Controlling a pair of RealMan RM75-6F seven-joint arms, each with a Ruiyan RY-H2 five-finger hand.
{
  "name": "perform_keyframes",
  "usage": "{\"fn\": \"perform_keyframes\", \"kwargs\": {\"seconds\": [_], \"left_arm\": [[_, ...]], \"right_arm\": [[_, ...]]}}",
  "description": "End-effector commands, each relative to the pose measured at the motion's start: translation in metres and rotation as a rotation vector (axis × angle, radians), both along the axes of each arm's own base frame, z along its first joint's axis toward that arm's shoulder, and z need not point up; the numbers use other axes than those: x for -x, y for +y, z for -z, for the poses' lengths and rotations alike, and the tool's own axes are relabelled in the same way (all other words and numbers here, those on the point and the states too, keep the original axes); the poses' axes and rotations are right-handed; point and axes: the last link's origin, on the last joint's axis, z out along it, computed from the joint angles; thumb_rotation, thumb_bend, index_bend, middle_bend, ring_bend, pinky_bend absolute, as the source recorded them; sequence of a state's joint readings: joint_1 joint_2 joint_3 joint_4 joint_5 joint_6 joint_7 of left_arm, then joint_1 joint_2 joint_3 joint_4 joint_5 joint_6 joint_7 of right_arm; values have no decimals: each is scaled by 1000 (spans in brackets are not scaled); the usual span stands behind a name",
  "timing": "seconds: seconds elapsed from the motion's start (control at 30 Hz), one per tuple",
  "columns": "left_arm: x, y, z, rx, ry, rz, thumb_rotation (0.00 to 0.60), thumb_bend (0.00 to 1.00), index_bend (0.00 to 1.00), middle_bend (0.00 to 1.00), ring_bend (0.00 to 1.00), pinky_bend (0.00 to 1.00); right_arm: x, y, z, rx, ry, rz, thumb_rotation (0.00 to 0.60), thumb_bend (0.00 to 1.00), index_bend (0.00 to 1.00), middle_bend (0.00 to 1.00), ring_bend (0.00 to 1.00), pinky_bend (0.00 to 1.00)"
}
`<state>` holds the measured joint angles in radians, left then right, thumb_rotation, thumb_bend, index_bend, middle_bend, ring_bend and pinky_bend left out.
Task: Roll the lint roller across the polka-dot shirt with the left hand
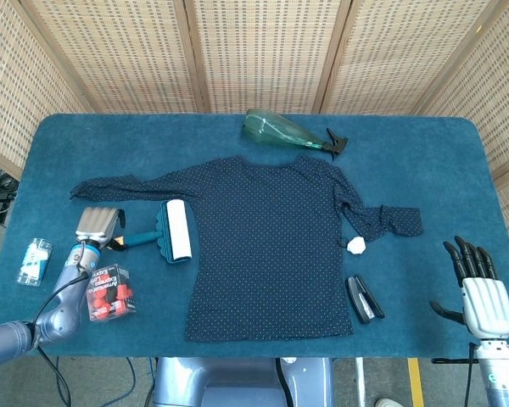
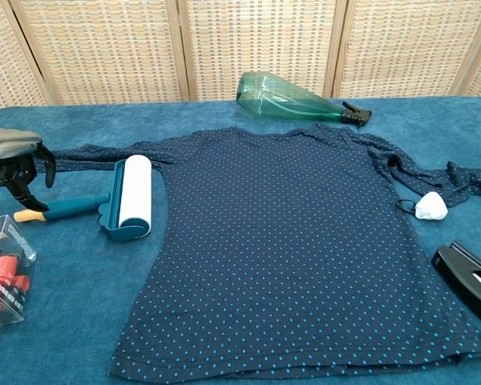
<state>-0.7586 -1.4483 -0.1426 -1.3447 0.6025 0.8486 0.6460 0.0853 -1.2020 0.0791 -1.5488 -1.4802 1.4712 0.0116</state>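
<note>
The navy polka-dot shirt (image 1: 267,246) (image 2: 297,241) lies flat in the middle of the blue table. The lint roller (image 1: 171,231) (image 2: 128,196) rests at the shirt's left edge, its white roll on the cloth and its teal handle with a yellow tip (image 2: 32,213) pointing left. My left hand (image 1: 97,227) (image 2: 16,166) hovers just over the handle's yellow end, fingers curled downward, holding nothing. My right hand (image 1: 479,287) stays raised above the table's front right edge, fingers spread and pointing forward, empty.
A green spray bottle (image 1: 288,133) (image 2: 293,98) lies behind the shirt. A black stapler (image 1: 364,298) (image 2: 469,277) and a small white object (image 1: 355,245) (image 2: 430,206) sit by the right sleeve. A clear box of red pieces (image 1: 110,292) (image 2: 2,269) is front left; a small packet (image 1: 36,261) lies further left.
</note>
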Motion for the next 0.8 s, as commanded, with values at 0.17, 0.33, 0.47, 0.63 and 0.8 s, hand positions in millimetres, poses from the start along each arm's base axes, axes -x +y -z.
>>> {"fn": "perform_keyframes", "kwargs": {"seconds": [0.17,0.33,0.47,0.63,0.8], "left_arm": [[-4,0,10,21,-1,-2,600,195,463,815,710,700],[-4,2,16,25,6,-12,600,196,464,815,710,700],[-5,4,19,25,13,-8,600,195,464,815,710,700],[-7,4,24,32,23,1,600,251,470,815,710,700],[-8,3,30,40,32,5,600,440,505,816,711,700]], "right_arm": [[0,0,1,-4,-2,-2,600,107,0,0,0,0],[-1,0,1,-6,-6,-5,600,108,0,0,0,0],[-1,1,1,-6,-8,-5,600,108,0,0,0,0],[-1,0,1,-4,-12,-6,600,108,0,0,0,0],[-1,1,0,-2,-16,-11,600,107,0,0,0,0]]}}
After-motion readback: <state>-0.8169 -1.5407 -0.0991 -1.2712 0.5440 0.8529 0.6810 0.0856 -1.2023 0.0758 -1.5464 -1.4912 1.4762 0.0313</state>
